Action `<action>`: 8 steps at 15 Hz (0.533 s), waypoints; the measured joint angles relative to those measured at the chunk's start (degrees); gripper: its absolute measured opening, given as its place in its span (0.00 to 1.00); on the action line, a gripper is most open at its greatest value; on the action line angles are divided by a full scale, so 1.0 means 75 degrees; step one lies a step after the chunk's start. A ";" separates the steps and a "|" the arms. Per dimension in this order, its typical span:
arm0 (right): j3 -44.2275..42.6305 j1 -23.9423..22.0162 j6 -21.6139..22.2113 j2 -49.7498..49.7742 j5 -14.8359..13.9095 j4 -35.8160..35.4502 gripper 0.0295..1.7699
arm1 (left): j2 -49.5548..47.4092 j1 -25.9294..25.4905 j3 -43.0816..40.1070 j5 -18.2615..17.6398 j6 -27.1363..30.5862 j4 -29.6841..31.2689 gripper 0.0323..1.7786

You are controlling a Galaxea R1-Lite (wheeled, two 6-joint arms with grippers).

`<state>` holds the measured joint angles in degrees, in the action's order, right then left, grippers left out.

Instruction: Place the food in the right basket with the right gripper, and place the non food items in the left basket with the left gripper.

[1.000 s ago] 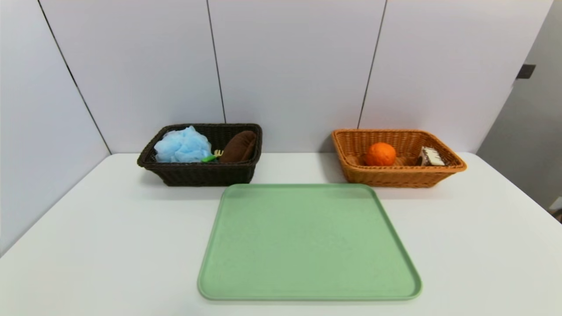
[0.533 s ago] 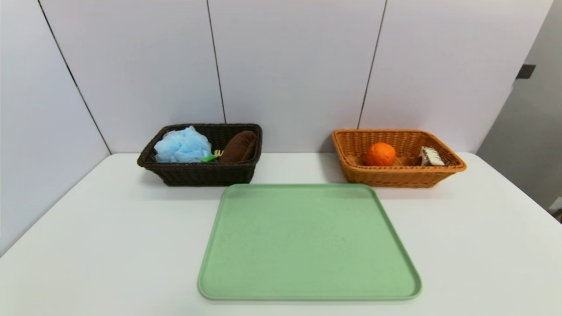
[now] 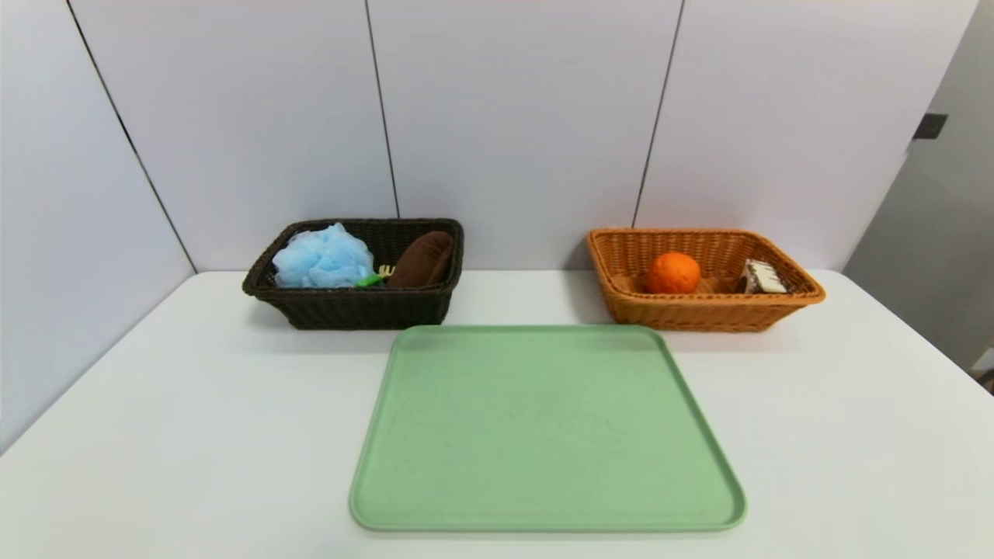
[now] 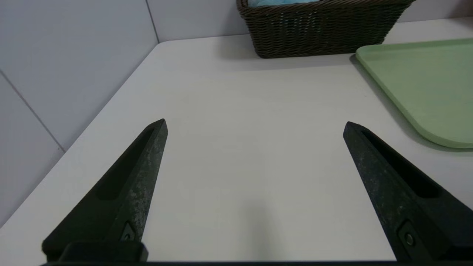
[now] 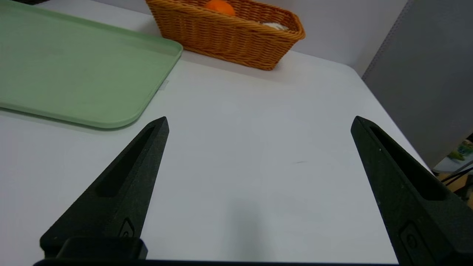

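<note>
White table (image 3: 194, 435), pale wall panels (image 3: 520, 132) behind it, grey surface off past the right edge. Nearest: left gripper (image 4: 255, 127), wide, nothing between the fingers, over bare table on the robot's left side, out of the head view. Right gripper (image 5: 260, 122) likewise wide and unloaded, over bare table on the right side. Next out, green tray (image 3: 543, 427) in the middle, nothing on it. Far side, left: dark brown basket (image 3: 365, 309) with blue bath puff (image 3: 324, 258) at its left end, brown towel (image 3: 423, 260) leaning at its right end, fork (image 3: 370, 280) between them, green handle toward the puff. Far side, right: orange-tan basket (image 3: 699, 314) with orange (image 3: 673, 273) left of centre and cake wedge (image 3: 765, 277) toward the right end. Both baskets sit beyond the tray, long axes across the table, each ahead of its own gripper and well apart from it; left arm nearer the dark one, right arm nearer the tan one. Sort looks complete to me, so no pick is called for; any move should just keep the arms back from the rims. Versus the earlier head frames: no visible change, items and tray in the same spots.
</note>
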<state>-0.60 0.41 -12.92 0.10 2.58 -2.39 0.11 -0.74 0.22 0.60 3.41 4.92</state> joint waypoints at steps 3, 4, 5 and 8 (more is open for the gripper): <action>0.0044 0.0000 0.0562 0.0000 0.0088 0.0432 0.96 | -0.0005 -0.0003 -0.0026 -0.0026 -0.0502 -0.0039 0.95; 0.0041 0.0003 0.0831 0.0000 0.0062 0.0432 0.96 | -0.0008 -0.0003 -0.0026 -0.0011 -0.0580 -0.0039 0.95; 0.0041 0.0003 0.0959 0.0000 0.0052 0.0431 0.96 | -0.0008 -0.0003 -0.0026 0.0003 -0.0608 -0.0039 0.95; 0.0059 0.0003 0.1047 0.0000 0.0047 0.0392 0.96 | -0.0008 -0.0003 -0.0029 0.0023 -0.0608 -0.0041 0.95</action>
<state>-0.16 0.44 -5.07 0.10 2.94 0.55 0.05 -0.77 0.00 0.77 -1.15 4.62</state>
